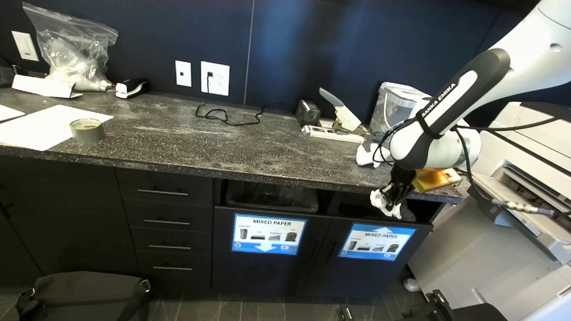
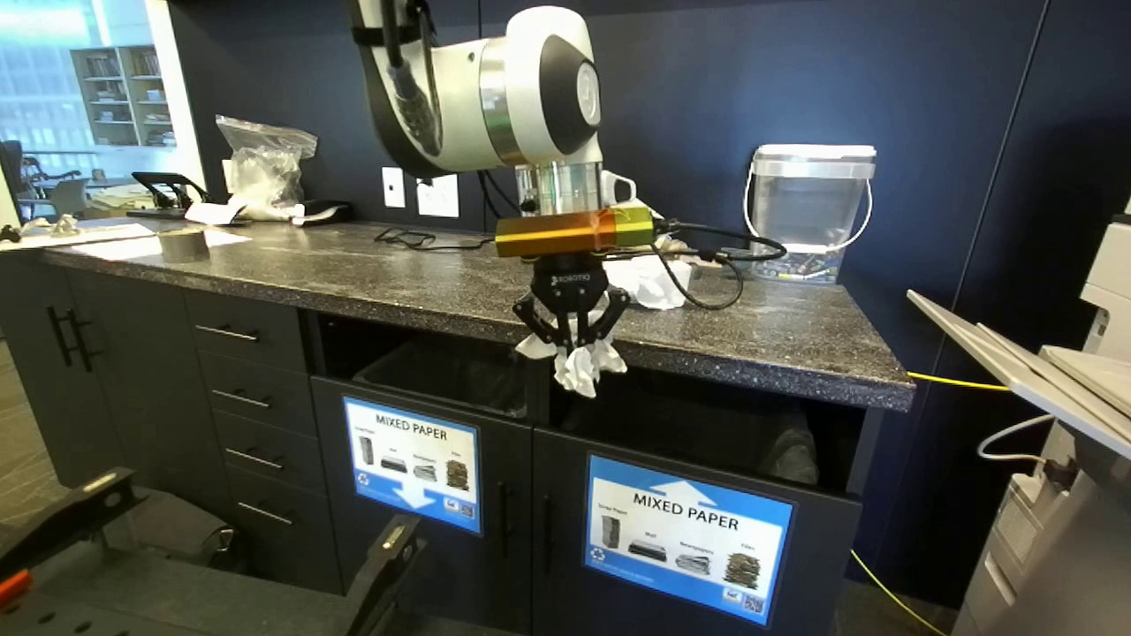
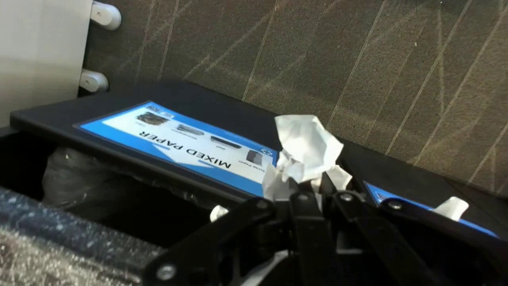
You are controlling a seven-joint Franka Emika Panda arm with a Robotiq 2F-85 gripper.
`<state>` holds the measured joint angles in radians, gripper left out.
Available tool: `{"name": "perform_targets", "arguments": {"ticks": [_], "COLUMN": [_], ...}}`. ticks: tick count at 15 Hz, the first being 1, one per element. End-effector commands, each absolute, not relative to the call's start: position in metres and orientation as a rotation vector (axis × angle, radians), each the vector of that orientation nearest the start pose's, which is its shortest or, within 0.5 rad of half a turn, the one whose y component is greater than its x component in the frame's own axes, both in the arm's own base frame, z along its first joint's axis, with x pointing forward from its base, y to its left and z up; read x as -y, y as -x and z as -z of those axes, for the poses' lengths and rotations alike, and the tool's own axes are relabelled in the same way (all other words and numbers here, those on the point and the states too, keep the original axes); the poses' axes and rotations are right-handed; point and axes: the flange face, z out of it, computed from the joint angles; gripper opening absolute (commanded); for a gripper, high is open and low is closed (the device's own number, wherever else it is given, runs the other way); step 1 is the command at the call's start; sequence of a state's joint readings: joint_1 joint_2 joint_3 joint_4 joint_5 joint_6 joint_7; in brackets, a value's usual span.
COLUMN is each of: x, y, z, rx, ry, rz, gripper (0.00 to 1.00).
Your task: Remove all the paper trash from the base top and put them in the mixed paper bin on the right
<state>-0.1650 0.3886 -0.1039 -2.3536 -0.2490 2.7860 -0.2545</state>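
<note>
My gripper point(image 1: 392, 199) is shut on a crumpled white paper point(image 1: 379, 201), which sticks out below the fingertips. The gripper point(image 2: 580, 339) and held paper point(image 2: 579, 371) hang in front of the counter edge, above the left part of the right bin opening. In the wrist view, the paper point(image 3: 307, 145) shows beyond the fingertips point(image 3: 313, 184). Another crumpled white paper point(image 1: 367, 156) lies on the counter behind the gripper, also seen in an exterior view point(image 2: 656, 284). The right mixed paper bin's liner point(image 2: 795, 450) shows inside the dark opening; its contents are hidden.
The counter point(image 2: 751, 331) overhangs the bin openings. A left mixed paper bin point(image 2: 442, 375) stands beside the right one. A clear bucket point(image 2: 808, 208), stapler point(image 1: 341, 111), tape roll point(image 1: 87, 130) and white sheets point(image 1: 49, 129) are on the counter. A printer point(image 1: 504, 214) stands right.
</note>
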Motion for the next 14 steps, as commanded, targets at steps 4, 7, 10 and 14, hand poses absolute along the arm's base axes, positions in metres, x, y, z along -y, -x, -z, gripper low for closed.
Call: {"name": "perform_targets", "arguments": {"ticks": [4,7,10,14], "x": [0.122,0.121,0.121,0.115], "y": [-0.456,-0.453,-0.455,-0.458], "z": [-0.141,-0.122,-0.1,-0.071], "rx": [0.084,-0.048,-0.182,-0.261], "ry": [3.248,3.219,3.196,3.181], "rz": [0.269,0.421,0.581,0.776], "gripper": [0.07,0.07,0.07,0.07]}}
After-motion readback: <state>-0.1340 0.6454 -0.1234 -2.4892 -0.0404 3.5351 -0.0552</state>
